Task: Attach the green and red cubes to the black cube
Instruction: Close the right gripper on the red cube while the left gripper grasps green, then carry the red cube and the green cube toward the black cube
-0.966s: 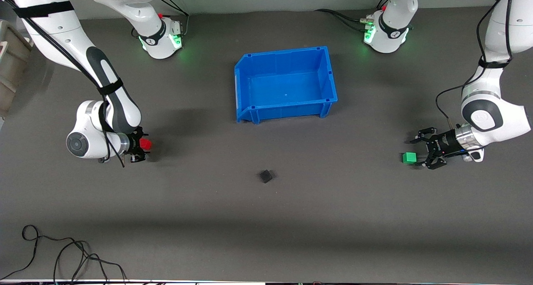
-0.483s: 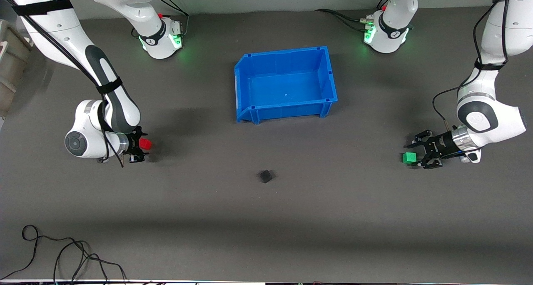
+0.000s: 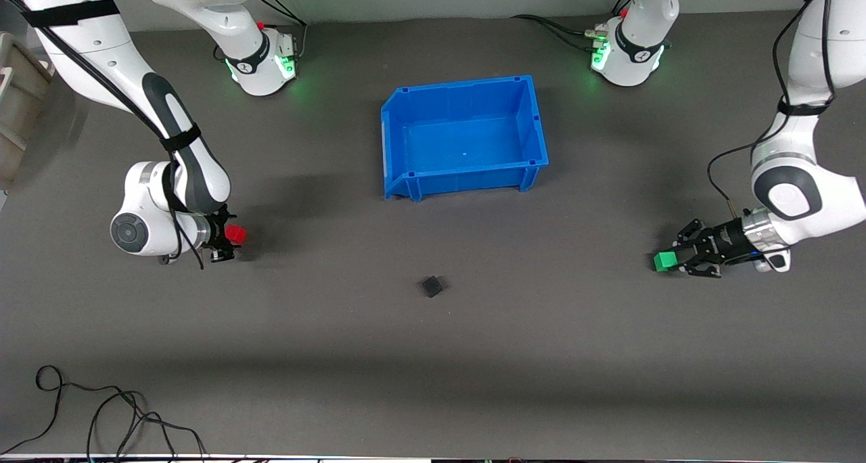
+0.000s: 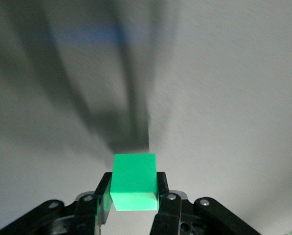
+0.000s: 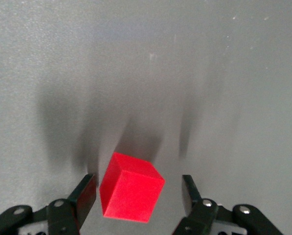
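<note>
The green cube [image 3: 665,260] is at the left arm's end of the table, with my left gripper [image 3: 671,260] shut on it. In the left wrist view both black fingers press the sides of the green cube [image 4: 134,181], which fills the left gripper [image 4: 134,188]. The red cube [image 3: 236,233] lies on the grey mat at the right arm's end. My right gripper [image 3: 230,235] straddles it, open. In the right wrist view the red cube [image 5: 131,190] sits turned inside the right gripper [image 5: 138,193], with a gap at one finger [image 5: 190,193]. The black cube [image 3: 431,286] lies alone mid-table.
A blue bin [image 3: 399,138], nothing in it, stands mid-table, farther from the front camera than the black cube. A loose black cable [image 3: 108,415] lies near the front edge at the right arm's end. A beige box [image 3: 17,104] sits off the table's end.
My left gripper's fingers closed from wide open onto the green cube, and that wrist shifted slightly. My right gripper stayed around the red cube with little movement.
</note>
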Robot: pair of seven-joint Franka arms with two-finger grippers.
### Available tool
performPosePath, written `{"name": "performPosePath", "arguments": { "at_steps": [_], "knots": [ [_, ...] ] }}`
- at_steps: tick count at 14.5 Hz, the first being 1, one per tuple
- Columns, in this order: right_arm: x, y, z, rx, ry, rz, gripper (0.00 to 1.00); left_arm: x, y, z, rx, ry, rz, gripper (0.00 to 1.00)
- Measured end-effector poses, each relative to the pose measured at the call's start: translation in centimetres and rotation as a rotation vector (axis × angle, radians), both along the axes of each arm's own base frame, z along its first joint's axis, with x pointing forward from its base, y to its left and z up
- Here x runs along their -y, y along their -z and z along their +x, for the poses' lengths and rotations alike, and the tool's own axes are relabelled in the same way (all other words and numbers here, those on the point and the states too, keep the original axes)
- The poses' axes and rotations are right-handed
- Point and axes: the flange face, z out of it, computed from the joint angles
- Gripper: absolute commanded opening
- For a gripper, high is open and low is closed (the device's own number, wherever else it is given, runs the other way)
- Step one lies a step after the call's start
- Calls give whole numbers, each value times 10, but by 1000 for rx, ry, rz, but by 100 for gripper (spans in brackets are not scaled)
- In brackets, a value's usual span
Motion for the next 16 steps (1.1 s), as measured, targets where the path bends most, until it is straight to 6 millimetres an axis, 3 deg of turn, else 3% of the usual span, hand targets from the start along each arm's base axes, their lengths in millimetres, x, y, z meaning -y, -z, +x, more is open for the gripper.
{"name": "performPosePath", "arguments": {
  "at_steps": [1, 5, 7, 9, 10, 11, 12, 16],
  "knots": [
    [0, 0, 0, -1, -3, -2, 79, 1, -8, 5, -4, -4, -8, 29],
    [1, 0, 0, -1, -19, -12, 79, 4, -17, 12, -13, -18, -19, 11],
    [1, 0, 0, -1, -20, -13, 63, 19, -28, 23, -24, -27, -32, 9],
    [1, 1, -1, -3, -24, -16, 61, 55, -44, 39, -39, -30, -38, 8],
    [1, 1, -1, -4, -33, -21, 53, 79, -51, 47, -47, -22, -41, 8],
    [2, 1, -2, -6, -41, -28, 39, 106, -58, 53, -52, -5, -42, 7],
    [2, 2, -2, -7, -47, -31, 33, 134, -63, 57, -56, 10, -41, 5],
    [1, -4, 1, 7, -54, -34, 24, 237, -70, 61, -48, 35, -7, 5]
  ]
}}
